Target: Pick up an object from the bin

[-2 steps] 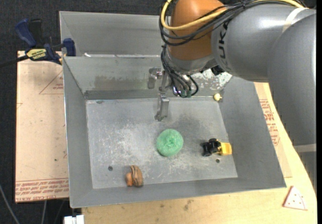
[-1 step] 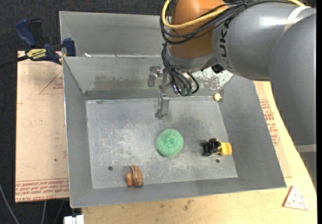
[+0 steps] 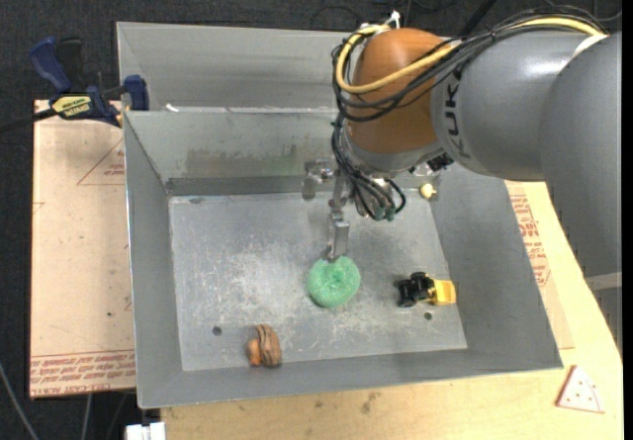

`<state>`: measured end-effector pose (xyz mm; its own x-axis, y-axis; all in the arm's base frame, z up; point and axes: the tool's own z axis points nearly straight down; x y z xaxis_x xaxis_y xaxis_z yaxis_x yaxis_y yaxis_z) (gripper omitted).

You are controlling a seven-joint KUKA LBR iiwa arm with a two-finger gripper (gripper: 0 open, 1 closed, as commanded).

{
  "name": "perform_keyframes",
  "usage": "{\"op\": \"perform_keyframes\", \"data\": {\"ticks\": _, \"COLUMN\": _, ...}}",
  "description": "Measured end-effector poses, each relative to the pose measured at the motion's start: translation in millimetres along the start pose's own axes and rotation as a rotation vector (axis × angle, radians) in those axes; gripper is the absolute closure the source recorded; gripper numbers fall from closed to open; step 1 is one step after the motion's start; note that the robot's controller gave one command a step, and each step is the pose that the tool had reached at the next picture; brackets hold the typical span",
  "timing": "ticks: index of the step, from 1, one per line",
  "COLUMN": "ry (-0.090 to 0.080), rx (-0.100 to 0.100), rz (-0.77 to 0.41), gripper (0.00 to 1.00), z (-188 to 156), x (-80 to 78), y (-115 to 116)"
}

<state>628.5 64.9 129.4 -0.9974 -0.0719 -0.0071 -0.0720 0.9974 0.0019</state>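
**Brown lump up front, claw low over the green puff**

Nearest to me, close to the front wall of the bin, lies a small brown lump, ridged a bit like a shell. It sits alone, well apart from everything else.

Further in, about the middle of the floor, is a soft-looking green puff, round and fuzzy. To its right, near but not touching it, lies a little yellow and black toy.

The arm reaches in from the right, and its claw points straight down, its tip at the top edge of the green puff. It may be touching, though I cannot be sure. I also cannot tell whether the claw is spread or pressed together; from here it reads as one thin bar.

I judge the puff to be the thing it is going for. The upright pose suits a plain drop from above, and with the three things lying so far apart, nothing should get in the way. Since the puff looks squashy, it may give under the squeeze.
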Motion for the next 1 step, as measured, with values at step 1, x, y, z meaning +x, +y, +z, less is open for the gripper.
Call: {"op": "perform_keyframes", "data": {"ticks": 1, "ry": 0.005, "rx": 0.0, "rz": 0.021, "gripper": 0.0, "z": 35.5, "x": 35.9, "y": -30.1}}
